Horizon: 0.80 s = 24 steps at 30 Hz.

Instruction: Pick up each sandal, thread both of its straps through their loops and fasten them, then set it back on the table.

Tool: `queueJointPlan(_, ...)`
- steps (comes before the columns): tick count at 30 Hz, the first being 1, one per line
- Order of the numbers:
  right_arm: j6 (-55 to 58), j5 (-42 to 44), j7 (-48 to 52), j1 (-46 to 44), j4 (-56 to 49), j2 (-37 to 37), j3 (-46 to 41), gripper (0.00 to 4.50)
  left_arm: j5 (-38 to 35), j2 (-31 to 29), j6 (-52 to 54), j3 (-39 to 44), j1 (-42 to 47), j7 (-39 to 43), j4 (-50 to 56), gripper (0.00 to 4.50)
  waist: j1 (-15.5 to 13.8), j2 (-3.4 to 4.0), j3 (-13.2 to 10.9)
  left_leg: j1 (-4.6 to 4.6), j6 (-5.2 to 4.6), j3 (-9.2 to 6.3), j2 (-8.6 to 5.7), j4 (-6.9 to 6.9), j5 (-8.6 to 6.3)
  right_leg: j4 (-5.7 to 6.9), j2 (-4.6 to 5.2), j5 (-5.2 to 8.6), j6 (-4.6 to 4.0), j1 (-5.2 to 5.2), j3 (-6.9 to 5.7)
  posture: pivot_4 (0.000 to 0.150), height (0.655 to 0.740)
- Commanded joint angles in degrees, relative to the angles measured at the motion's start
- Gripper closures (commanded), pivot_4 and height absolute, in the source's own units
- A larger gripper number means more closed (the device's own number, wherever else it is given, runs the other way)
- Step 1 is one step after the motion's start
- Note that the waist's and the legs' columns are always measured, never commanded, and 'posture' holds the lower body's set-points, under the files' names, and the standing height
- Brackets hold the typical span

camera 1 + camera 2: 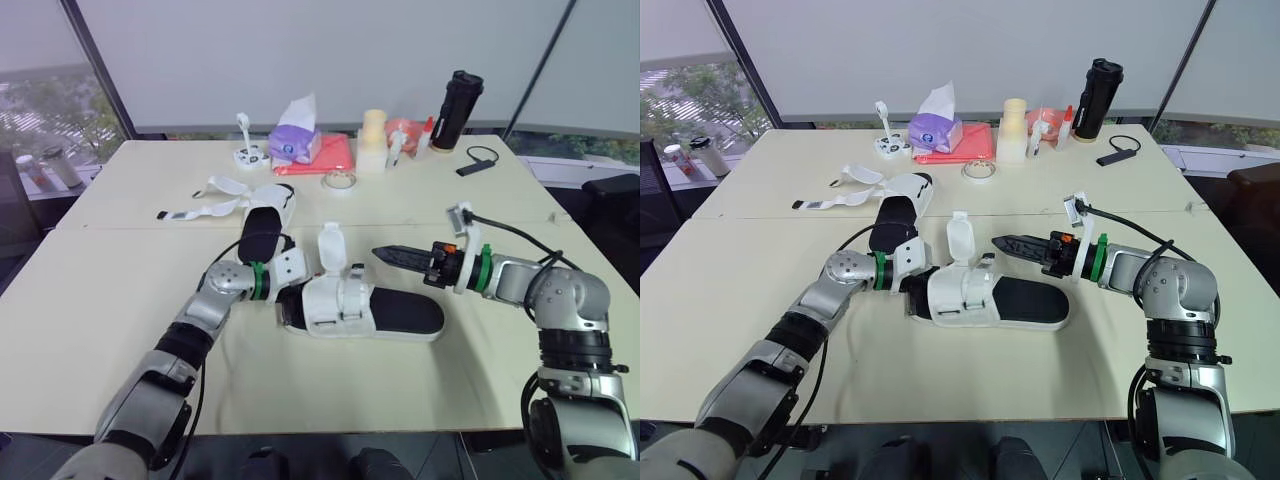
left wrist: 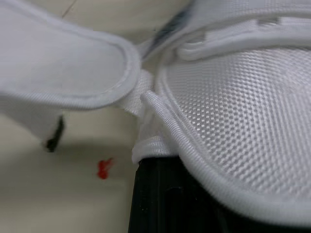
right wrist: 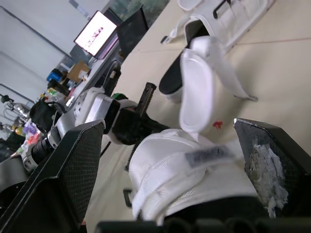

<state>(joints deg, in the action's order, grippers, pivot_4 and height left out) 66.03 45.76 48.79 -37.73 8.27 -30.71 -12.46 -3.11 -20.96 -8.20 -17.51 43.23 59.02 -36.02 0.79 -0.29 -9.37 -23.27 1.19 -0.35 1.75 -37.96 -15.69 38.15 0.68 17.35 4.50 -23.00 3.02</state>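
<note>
**Cream table, a sandal between two grippers, one strap standing loose**

Cream-coloured table (image 1: 120,300) stands below a wide window, with a tissue box (image 1: 295,140), a red cloth (image 1: 335,155) and a black bottle (image 1: 458,108) along its far edge. The near sandal (image 1: 345,305), with a white upper and a black footbed, lies flat near the middle of the table. One strap flap (image 1: 331,247) stands upright from it, unfastened. The far sandal (image 1: 262,225) lies behind it, towards the robot's left, its straps splayed loose on the table.

The right arm is bent at the elbow, with the forearm level above the table and pointing towards the robot's left. The right gripper (image 1: 385,254) hovers just beside the upright flap, fingers spread wide and holding nothing. The left arm stretches forward and low. The left gripper (image 1: 290,305) is pressed against the end of the near sandal, but the white upper hides its fingers. I cannot tell whether it grips the sandal or only rests against it.

The main risk is the flap. The spread fingers could knock it flat or close on air, because it is thin and springy. If the left side has no firm hold, a push from the right could slide or spin the sandal. The strap would then miss its loop.
</note>
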Motion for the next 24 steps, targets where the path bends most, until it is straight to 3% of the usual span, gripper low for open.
queueJointPlan(1,-2.4,-0.6,0.1,-2.2,1.7,0.6,0.5,0.02,0.0,0.2,0.5,1.8,0.4,-0.3,-0.3,4.50,0.0,0.00,0.0,-0.11,0.00,0.01,0.00,0.00,0.00,0.02,0.00,0.00,0.00,-0.14,0.00,0.150,0.7400)
queueJointPlan(10,-1.2,-3.2,-3.0,-12.7,14.4,5.4,1.7,0.02,-4.6,-5.0,15.8,1.9,-10.6,7.2,17.3,4.50,0.3,0.03,0.0,-0.15,0.00,0.05,0.09,0.07,0.00,0.12,0.00,0.00,-0.01,-0.34,0.06,0.150,0.7400)
queueJointPlan(15,1.9,-3.7,-1.8,-15.3,18.0,6.2,3.1,0.02,-6.1,-5.3,20.5,2.6,-13.1,6.7,22.9,4.50,0.0,0.03,0.0,-0.16,0.00,0.07,0.05,0.07,0.00,0.08,0.07,0.00,-0.01,-0.32,0.06,0.150,0.7400)
queueJointPlan(24,-1.5,-7.6,1.3,-20.4,30.1,9.1,5.0,0.02,-4.0,-3.8,18.7,2.0,-12.7,4.4,21.3,4.50,0.0,0.04,0.0,-0.16,0.00,0.11,0.03,0.06,0.00,0.07,0.08,0.00,-0.01,-0.32,0.05,0.150,0.7400)
